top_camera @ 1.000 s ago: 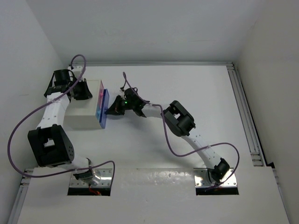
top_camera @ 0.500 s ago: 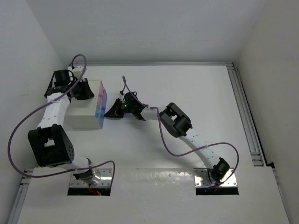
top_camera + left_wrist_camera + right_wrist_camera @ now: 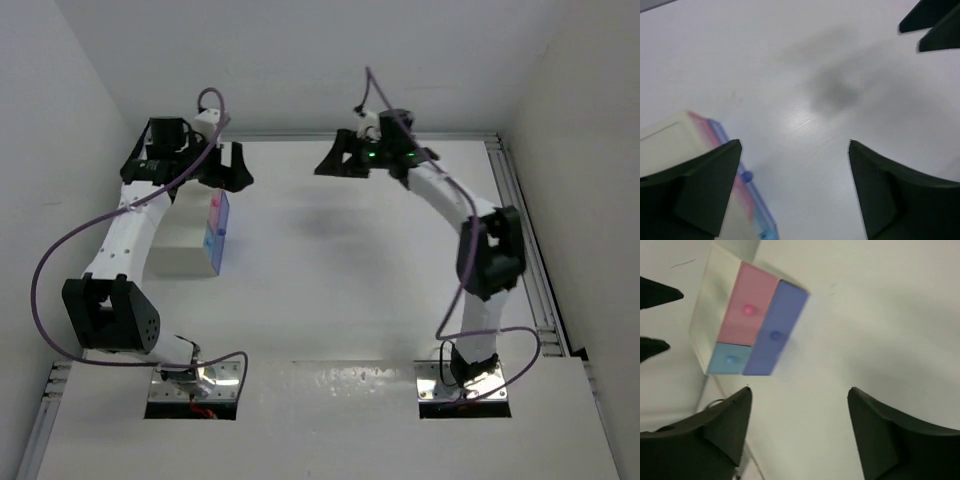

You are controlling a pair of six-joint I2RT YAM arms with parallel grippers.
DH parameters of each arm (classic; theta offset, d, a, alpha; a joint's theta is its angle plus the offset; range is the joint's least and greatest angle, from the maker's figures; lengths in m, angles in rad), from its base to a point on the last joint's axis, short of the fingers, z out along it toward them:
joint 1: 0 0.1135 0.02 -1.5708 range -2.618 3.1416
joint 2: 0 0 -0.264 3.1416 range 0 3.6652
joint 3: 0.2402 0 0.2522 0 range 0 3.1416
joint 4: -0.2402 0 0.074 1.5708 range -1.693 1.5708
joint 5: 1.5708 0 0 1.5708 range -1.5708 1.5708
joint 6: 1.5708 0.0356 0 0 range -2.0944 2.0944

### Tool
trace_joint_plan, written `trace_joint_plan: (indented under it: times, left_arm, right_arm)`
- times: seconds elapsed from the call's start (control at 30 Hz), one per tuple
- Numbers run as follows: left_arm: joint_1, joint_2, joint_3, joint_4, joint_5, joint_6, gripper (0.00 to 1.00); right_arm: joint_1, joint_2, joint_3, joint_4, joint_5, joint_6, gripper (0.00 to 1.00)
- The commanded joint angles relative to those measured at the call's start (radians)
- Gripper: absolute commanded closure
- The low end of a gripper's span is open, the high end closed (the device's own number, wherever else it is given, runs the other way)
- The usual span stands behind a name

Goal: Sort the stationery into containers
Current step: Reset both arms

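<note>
Both arms have lifted off the cabinet (image 3: 175, 250) at left; left gripper (image 3: 792, 147) and right gripper (image 3: 800, 390) hang released, empty. Pink drawer (image 3: 747, 297) and blue drawer (image 3: 779, 322) sit in it, stationery unseen. Sorting looks finished; next, park.

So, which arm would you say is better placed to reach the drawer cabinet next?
Probably left: the left gripper hangs open close above the white cabinet's far end, while the right gripper, also open, is off near the back wall.
</note>
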Motion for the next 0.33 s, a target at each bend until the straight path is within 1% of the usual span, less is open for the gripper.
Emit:
trace_joint_plan:
  times: [0.0,0.03,0.07,0.1,0.17,0.2,0.23,0.27,0.3]
  left_arm:
    - [-0.100,0.012,-0.006,-0.044,-0.008,0.033,0.00]
    - [-0.114,0.009,-0.018,-0.042,-0.051,0.036,0.00]
    - [-0.134,-0.003,-0.033,-0.035,-0.060,0.039,0.00]
    - [-0.142,-0.015,-0.076,-0.001,-0.072,0.038,0.00]
    - [-0.171,-0.057,-0.132,0.046,-0.109,0.015,0.00]
    - [-0.188,-0.057,-0.150,0.056,-0.170,-0.017,0.00]
    - [-0.200,-0.054,-0.158,0.045,-0.183,-0.021,0.00]
    - [-0.217,-0.046,-0.162,0.044,-0.189,-0.025,0.00]
    - [-0.222,-0.048,-0.176,0.056,-0.197,-0.024,0.00]
  right_arm:
    - [-0.097,-0.255,-0.149,-0.345,0.055,-0.444,0.19]
    - [-0.161,-0.301,-0.195,-0.366,0.061,-0.476,0.11]
    - [-0.197,-0.345,-0.276,-0.390,0.064,-0.541,0.04]
    - [-0.221,-0.421,-0.302,-0.463,0.078,-0.585,0.01]
    - [-0.274,-0.479,-0.353,-0.560,0.121,-0.704,0.01]
    - [-0.292,-0.512,-0.388,-0.592,0.136,-0.746,0.01]
    - [-0.341,-0.587,-0.420,-0.591,0.129,-0.751,0.01]
    - [-0.361,-0.626,-0.501,-0.587,0.123,-0.745,0.01]
    - [-0.396,-0.693,-0.537,-0.558,0.120,-0.740,0.01]
